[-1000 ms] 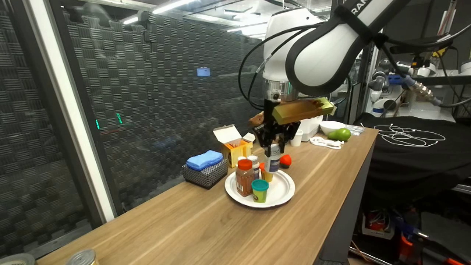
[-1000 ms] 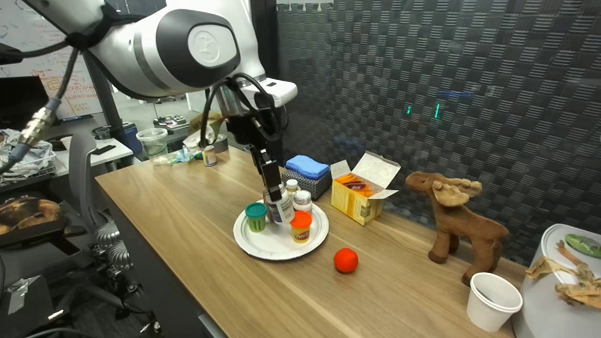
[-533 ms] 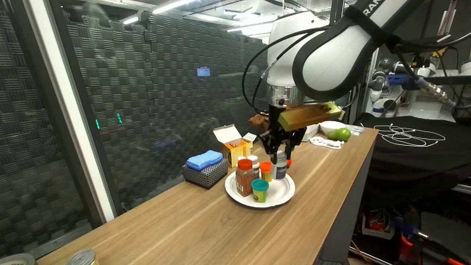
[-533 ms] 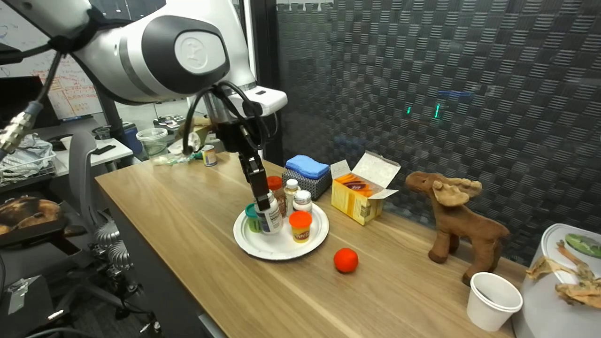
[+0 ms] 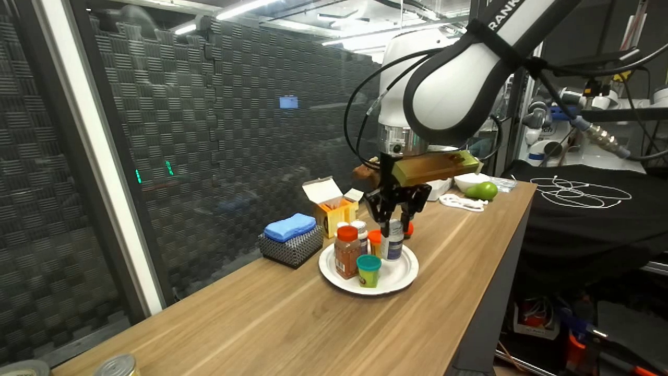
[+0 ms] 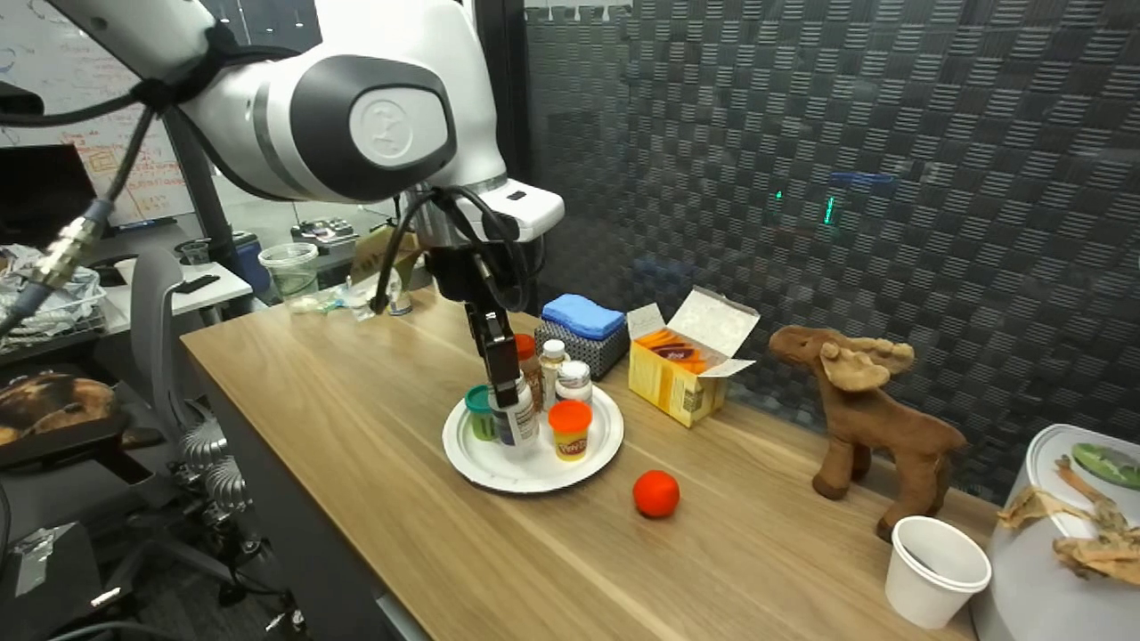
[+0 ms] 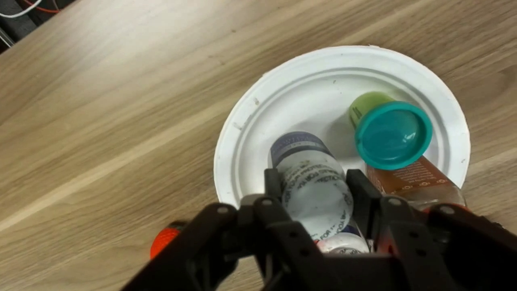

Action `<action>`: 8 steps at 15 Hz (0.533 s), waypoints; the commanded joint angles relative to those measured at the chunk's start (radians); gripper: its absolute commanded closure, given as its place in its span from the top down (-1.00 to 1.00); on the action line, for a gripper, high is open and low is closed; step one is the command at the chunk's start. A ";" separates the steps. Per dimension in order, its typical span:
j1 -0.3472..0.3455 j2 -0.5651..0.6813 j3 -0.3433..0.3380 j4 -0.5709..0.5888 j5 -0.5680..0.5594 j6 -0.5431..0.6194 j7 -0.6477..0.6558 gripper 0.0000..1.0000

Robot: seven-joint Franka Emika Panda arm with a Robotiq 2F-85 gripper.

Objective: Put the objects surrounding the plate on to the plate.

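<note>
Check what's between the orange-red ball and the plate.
Bare wooden tabletop between the orange-red ball and the plate, as an exterior view shows.

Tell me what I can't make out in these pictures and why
Brown bottle: cap mostly behind the tool in the wrist view.
Orange-red ball: partly behind the tool in the wrist view.
Gripped white bottle: label print too small to read in both exterior views; whether its base touches the plate is unclear.
Can: cut off by the bottom edge in an exterior view.
White container: cut off by the right edge in an exterior view.
</note>
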 commanded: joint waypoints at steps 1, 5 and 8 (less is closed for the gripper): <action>-0.013 0.061 0.001 0.070 0.057 -0.002 -0.070 -0.61; -0.006 0.109 -0.019 0.107 0.044 -0.011 -0.081 -0.61; -0.001 0.132 -0.031 0.115 0.033 -0.007 -0.087 -0.61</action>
